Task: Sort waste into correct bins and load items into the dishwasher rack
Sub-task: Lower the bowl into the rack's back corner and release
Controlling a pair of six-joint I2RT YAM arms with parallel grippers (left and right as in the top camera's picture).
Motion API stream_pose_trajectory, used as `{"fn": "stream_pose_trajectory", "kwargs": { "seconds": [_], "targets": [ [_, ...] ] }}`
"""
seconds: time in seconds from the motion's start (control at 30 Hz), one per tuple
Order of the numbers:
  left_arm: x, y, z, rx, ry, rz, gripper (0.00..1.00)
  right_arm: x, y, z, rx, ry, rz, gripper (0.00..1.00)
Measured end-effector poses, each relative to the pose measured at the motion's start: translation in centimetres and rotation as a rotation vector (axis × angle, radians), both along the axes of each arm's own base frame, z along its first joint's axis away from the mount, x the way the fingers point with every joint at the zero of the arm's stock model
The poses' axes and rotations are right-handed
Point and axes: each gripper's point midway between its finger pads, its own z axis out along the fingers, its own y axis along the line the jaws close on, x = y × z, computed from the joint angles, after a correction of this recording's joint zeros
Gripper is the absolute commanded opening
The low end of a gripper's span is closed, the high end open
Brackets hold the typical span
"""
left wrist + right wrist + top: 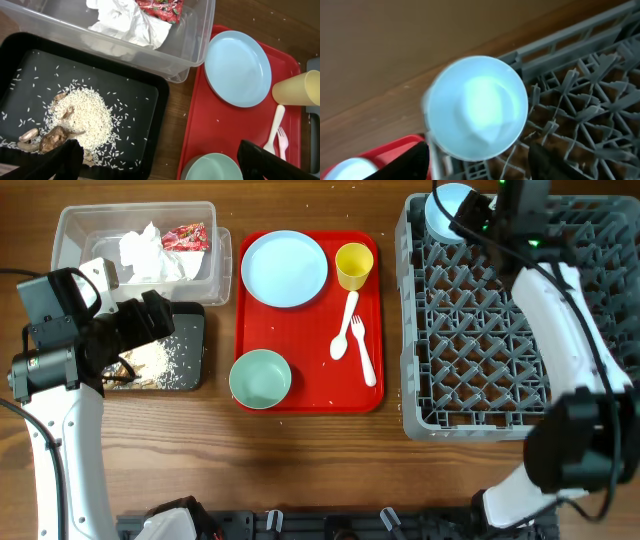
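Okay, your left tool (160, 157) is hovering over the black tray-bin (135, 100), fingers spread wide and gripping nothing. Food scraps (80, 115) are lying in that bin. Your right tool (480, 160) is sitting at the far left corner of the dishwasher rack (480, 330), fingers apart either side of the small light bowl (477, 107); can't tell if they're clamping it. Napkin (145, 252) and red wrapper (187, 237) are lying in the clear tub (70, 230). Plate (285, 268), yellow cup (353, 265), green bowl (260, 377), spoon (345, 330) and fork (365, 355) are sitting on the red tray (310, 330) on the desk (300, 470).
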Motion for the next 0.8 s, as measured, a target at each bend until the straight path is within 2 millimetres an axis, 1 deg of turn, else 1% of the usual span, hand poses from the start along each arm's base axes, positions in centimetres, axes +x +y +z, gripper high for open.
{"fn": "stream_pose_trajectory", "kwargs": {
  "seconds": [0.1,0.2,0.27,0.3,0.43,0.47,0.53,0.57,0.6,0.8],
  "targets": [
    [0.0,0.0,0.0,0.0,0.0,0.0,1.0,0.7,-1.5,-2.6,-0.023,0.04,-0.043,0.61],
    [0.0,0.0,0.0,0.0,0.0,0.0,1.0,0.7,-3.5,-3.8,-0.034,0.065,-0.09,0.58],
    [0.0,0.0,0.0,0.0,0.0,0.0,1.0,0.6,-4.6,-4.4,-0.038,0.078,-0.113,0.56],
    [0.0,0.0,0.0,0.0,0.0,0.0,1.0,0.6,-4.7,-4.7,-0.038,0.088,-0.118,0.54],
    [0.0,0.0,0.0,0.0,0.0,0.0,1.0,0.8,-4.7,-7.0,-0.031,0.128,-0.116,0.47],
    [0.0,0.0,0.0,0.0,0.0,0.0,1.0,1.1,-4.7,-7.5,-0.03,0.128,-0.114,0.44],
    [0.0,0.0,0.0,0.0,0.0,0.0,1.0,1.6,-4.4,-8.0,-0.025,0.122,-0.098,0.35],
    [0.0,0.0,0.0,0.0,0.0,0.0,1.0,1.7,-4.3,-8.2,-0.02,0.121,-0.088,0.25],
    [0.0,0.0,0.0,0.0,0.0,0.0,1.0,2.0,-4.0,-8.0,-0.017,0.11,-0.073,0.04],
    [0.0,0.0,0.0,0.0,0.0,0.0,1.0,2.9,-3.4,-7.3,0.01,0.062,-0.045,0.04]
  ]
}}
